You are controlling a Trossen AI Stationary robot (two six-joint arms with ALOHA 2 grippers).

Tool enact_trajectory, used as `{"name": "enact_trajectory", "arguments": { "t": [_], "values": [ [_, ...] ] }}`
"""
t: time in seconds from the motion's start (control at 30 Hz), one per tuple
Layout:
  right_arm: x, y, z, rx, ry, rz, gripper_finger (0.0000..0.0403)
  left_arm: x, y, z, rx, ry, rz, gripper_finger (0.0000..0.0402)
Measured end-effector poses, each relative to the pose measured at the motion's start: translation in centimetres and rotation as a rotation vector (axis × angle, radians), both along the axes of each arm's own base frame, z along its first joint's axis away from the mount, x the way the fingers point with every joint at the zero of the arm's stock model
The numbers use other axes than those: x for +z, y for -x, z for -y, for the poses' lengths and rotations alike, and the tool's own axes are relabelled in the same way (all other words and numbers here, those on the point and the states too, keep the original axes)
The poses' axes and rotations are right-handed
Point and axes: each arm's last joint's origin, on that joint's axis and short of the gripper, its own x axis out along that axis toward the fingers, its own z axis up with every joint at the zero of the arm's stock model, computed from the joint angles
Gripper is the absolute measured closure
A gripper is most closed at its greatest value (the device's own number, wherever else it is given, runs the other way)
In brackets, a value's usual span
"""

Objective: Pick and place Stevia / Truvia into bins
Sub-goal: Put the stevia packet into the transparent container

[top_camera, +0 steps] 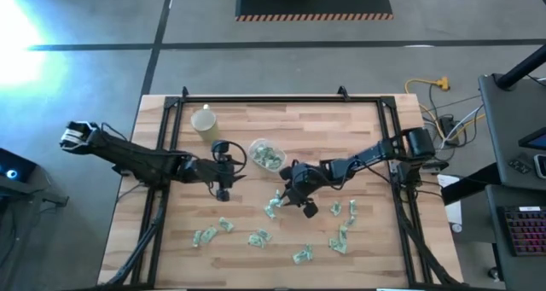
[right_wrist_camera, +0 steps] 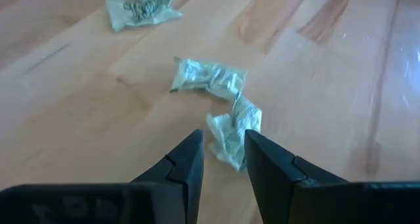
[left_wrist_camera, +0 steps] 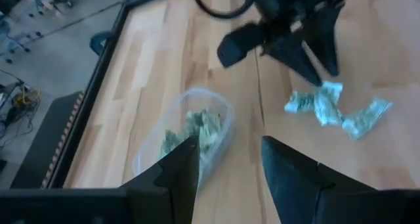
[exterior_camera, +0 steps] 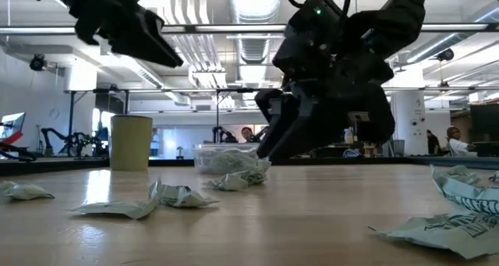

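Wooden planks of the table carry crumpled Stevia sachets scattered toward its front edge, with more inside the clear tub near the middle. Right pincer hangs spread around one sachet, not yet clenched. Left pincer hovers released beside the tub, near the pale yellow cup.

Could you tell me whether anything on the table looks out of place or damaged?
Nothing is spilled or broken. The sachets scattered over the wooden table are crumpled rather than flat, including the one between the right gripper's fingers. The clear tub and the yellow cup stand upright.
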Motion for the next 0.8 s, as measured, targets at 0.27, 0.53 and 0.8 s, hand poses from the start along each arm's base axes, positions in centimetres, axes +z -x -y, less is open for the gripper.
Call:
{"name": "enact_trajectory", "arguments": {
  "t": [0.27, 0.53, 0.8],
  "values": [
    [0.3, -0.2, 0.0, 0.007, 0.011, 0.023, 0.0308, -0.4, 0.8, -0.1, 0.001, -0.001, 0.007, 0.0253],
    [-0.1, -0.4, 0.0, 0.009, 0.014, 0.017, 0.0314, -0.4, 0.7, -0.1, 0.001, -0.001, 0.01, 0.0253],
    [-1.5, -1.2, -0.1, 0.011, 0.02, -0.019, 0.032, -0.5, 0.8, -0.1, 0.001, -0.002, 0.006, 0.0253]
  ]
}}
